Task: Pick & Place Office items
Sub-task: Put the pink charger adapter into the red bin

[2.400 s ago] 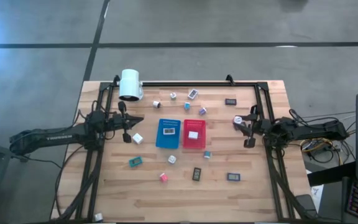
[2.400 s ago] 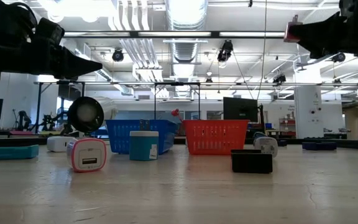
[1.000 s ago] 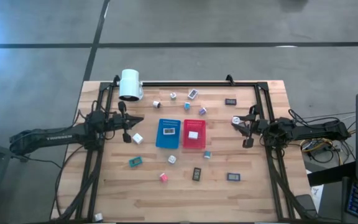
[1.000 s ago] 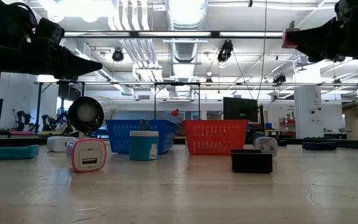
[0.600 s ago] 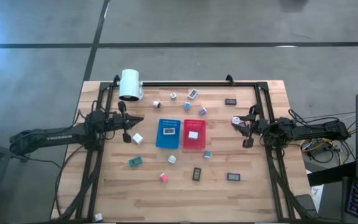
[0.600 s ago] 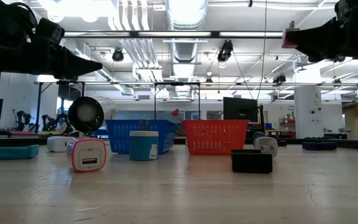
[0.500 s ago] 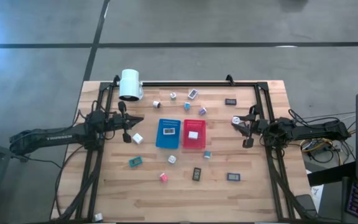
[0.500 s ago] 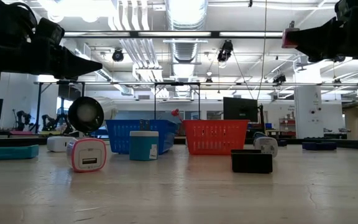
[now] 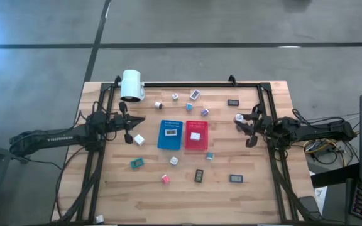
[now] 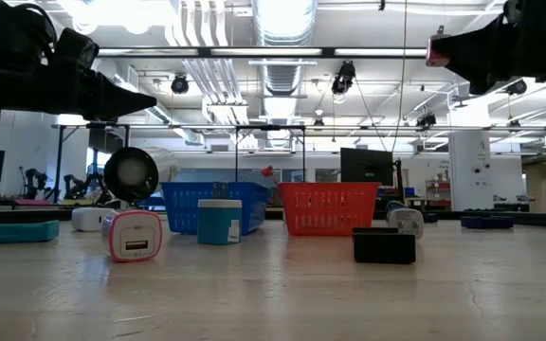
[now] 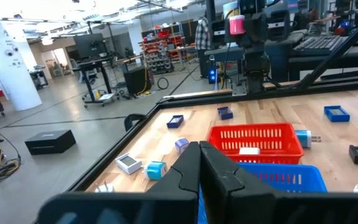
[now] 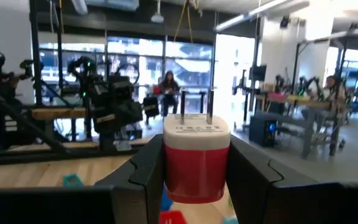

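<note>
- The white cylinder (image 9: 132, 85) lies at the table's far left corner; in the low view it shows only its dark round end (image 10: 131, 174).
- The left gripper (image 9: 131, 127) hangs over the left part of the table (image 9: 105, 194), its fingers (image 11: 194, 171) pressed together on nothing, as the left wrist view makes plain. A white cube (image 9: 139, 140) sits just beside it.
- A teal item (image 9: 136, 164) lies nearer the front edge; a pink cube (image 9: 166, 179) lies further right.
- The blue tray (image 9: 169, 134) and red tray (image 9: 196, 135) stand side by side at mid-table, each with a small item inside. That shows only from above; the low view shows just their perforated walls (image 10: 330, 209).
- Two dark flat rectangles (image 9: 198, 176) (image 9: 235, 178) lie in front of the red tray.
- Small cubes are scattered behind the trays, and a dark rectangle (image 9: 233, 102) lies toward the far right.
- The right gripper (image 9: 240, 121) is raised over the table's right side, partly spread and clamped on a red-and-white plug adapter (image 12: 196, 158), prongs up. The high view shows only a pale speck there; the right wrist view shows it clearly.
</note>
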Controlling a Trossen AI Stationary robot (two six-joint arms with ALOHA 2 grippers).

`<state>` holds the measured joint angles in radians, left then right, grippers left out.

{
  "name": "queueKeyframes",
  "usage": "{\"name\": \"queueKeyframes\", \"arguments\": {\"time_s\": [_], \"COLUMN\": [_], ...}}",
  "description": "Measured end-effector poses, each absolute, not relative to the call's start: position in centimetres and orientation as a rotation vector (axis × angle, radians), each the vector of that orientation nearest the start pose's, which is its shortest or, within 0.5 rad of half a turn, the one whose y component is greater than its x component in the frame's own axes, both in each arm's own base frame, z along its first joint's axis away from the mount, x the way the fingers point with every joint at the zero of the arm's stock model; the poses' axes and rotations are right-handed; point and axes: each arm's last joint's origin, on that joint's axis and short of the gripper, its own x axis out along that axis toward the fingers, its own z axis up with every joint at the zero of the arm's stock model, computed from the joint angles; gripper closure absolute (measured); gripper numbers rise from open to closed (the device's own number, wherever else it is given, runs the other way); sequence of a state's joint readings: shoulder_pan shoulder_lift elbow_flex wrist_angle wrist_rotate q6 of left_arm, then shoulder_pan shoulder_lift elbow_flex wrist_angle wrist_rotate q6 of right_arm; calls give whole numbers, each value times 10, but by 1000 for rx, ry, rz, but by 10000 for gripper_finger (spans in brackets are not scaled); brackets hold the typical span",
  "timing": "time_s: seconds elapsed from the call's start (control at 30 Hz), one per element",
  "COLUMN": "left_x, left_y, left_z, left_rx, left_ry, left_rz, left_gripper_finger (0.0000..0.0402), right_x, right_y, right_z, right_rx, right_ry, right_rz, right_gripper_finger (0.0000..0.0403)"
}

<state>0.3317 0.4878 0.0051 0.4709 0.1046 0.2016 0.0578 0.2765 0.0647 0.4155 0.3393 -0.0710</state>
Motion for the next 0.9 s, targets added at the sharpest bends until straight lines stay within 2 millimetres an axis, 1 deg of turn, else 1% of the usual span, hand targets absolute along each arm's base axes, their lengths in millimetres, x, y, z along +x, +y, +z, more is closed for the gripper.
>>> {"name": "queueKeyframes", "arguments": {"time_s": [0.13, 0.27, 0.37, 0.53, 0.7, 0.8, 0.9], "left_x": [122, 122, 122, 122, 122, 122, 122], "left_y": [39, 39, 39, 39, 39, 39, 39], "left_z": [166, 166, 166, 166, 166, 166, 166], "left_rx": [194, 194, 193, 190, 190, 191, 191], "left_ry": [34, 34, 34, 34, 34, 33, 34], "left_rz": [225, 225, 225, 225, 225, 225, 225], "left_gripper_finger": [394, 394, 394, 394, 394, 394, 394], "right_x": [124, 144, 161, 196, 232, 252, 269], "right_y": [-2, -1, 0, 2, 3, -1, -6], "right_z": [208, 213, 214, 215, 208, 198, 188], "right_rx": [-12, -21, -22, -48, -114, -138, -145], "right_ry": [-111, -14, 62, 184, 329, 451, 532], "right_rz": [-283, -282, -282, -281, -276, -290, -308], "right_gripper_finger": [276, 276, 276, 276, 276, 276, 276]}}
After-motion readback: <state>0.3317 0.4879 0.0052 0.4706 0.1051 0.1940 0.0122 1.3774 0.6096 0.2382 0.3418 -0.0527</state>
